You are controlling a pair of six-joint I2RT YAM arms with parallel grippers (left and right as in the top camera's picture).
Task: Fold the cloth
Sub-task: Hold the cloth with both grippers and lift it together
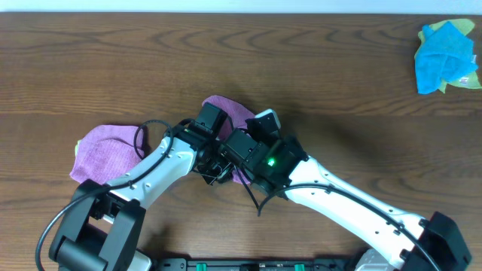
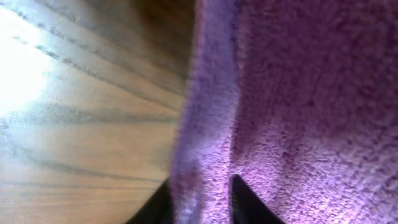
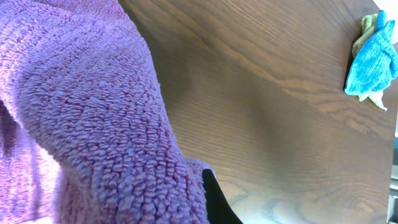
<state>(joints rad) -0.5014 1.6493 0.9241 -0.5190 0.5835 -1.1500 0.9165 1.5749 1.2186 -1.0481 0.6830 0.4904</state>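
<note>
Cloth [image 1: 105, 150] held up off the surface [image 1: 339, 75], middle hidden from me by both arms. Left gripper [image 2: 199, 208] pinches its hem, right gripper [image 3: 193, 202] clamps its folds; blue cloth [image 1: 444, 56] lies well apart.

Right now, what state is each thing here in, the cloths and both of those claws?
the cloth: hanging from the right gripper.
left gripper: closed on the cloth's hem.
right gripper: shut on the cloth, which drapes over it.
blue cloth: crumpled, lying apart.
yellow-green cloth: crumpled under the blue cloth, mostly hidden.
</note>
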